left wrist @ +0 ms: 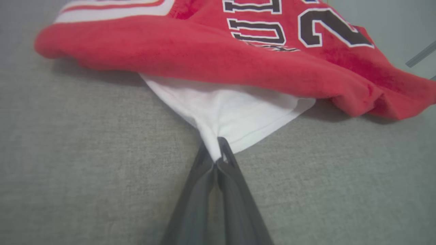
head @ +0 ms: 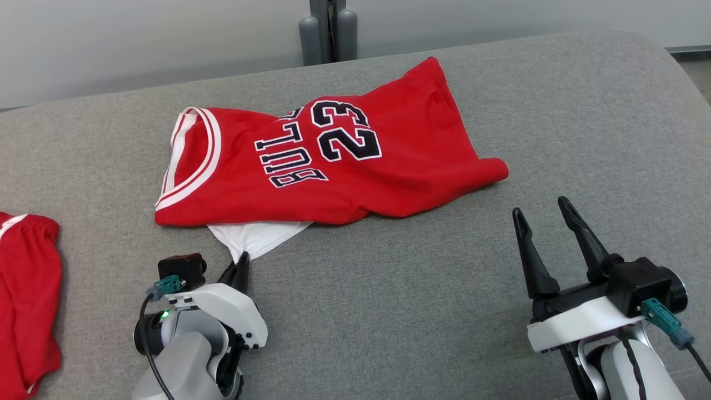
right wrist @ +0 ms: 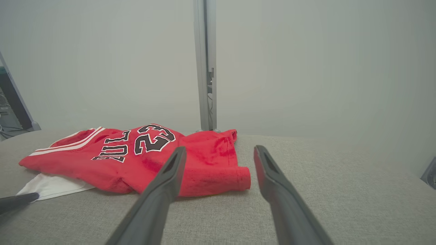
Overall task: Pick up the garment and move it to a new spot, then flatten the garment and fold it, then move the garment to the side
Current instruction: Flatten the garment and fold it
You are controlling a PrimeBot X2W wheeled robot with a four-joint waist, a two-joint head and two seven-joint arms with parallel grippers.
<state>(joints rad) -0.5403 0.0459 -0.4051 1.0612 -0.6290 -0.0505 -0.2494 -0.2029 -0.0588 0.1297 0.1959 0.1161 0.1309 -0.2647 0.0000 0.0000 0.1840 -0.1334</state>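
The garment point(head: 344, 166) is a red jersey with white trim and black lettering, lying crumpled on the grey table point(head: 444, 289). A white flap of the garment point(left wrist: 235, 112) sticks out from under its near edge. My left gripper point(head: 243, 258) is shut on the tip of that white flap, seen pinched between the dark fingers point(left wrist: 235, 177) in the left wrist view. My right gripper point(head: 547, 214) stands open to the right of the garment point(right wrist: 136, 156), a little short of its rolled red corner, with nothing between its fingers.
Another red cloth with white trim point(head: 28, 294) lies at the table's left edge. A grey post point(head: 328, 30) stands behind the table's far edge. Bare grey surface stretches to the right point(right wrist: 340, 190) and in front of the jersey.
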